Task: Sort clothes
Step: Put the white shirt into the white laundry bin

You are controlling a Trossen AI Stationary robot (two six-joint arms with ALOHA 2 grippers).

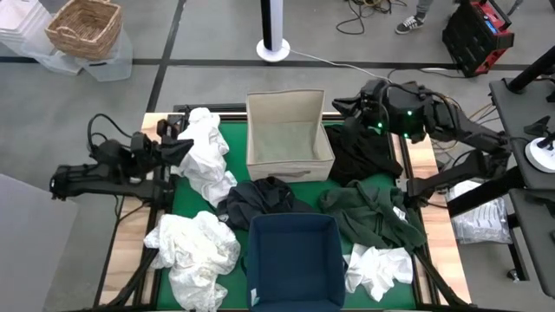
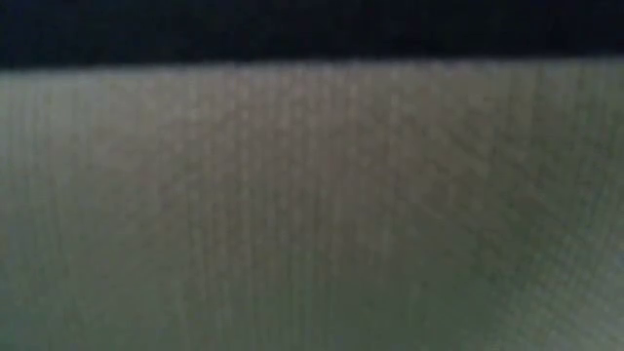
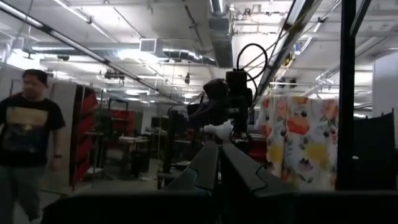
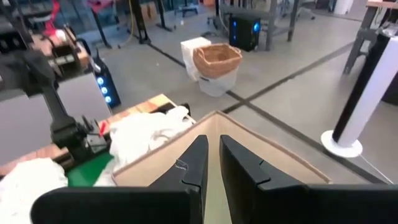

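Note:
Clothes lie spread on the green mat: a white garment point(image 1: 208, 154) at the far left, another white one point(image 1: 195, 250) at the near left, a small white one point(image 1: 379, 269) at the near right, a black one point(image 1: 364, 154) right of the beige box, a dark one point(image 1: 260, 198) in the middle and an olive green one point(image 1: 373, 212). My left gripper point(image 1: 184, 147) point(image 3: 218, 148) is shut and empty, level, beside the far-left white garment. My right gripper point(image 1: 340, 107) point(image 4: 213, 152) hangs empty over the beige box's far right corner, its fingers almost together.
The beige fabric box point(image 1: 260, 160) stands open at the far middle, and the navy fabric bin point(image 1: 257, 260) at the near middle. The low view is filled by a blurred surface close to the camera. A person point(image 3: 25, 143) stands in the room beyond the table.

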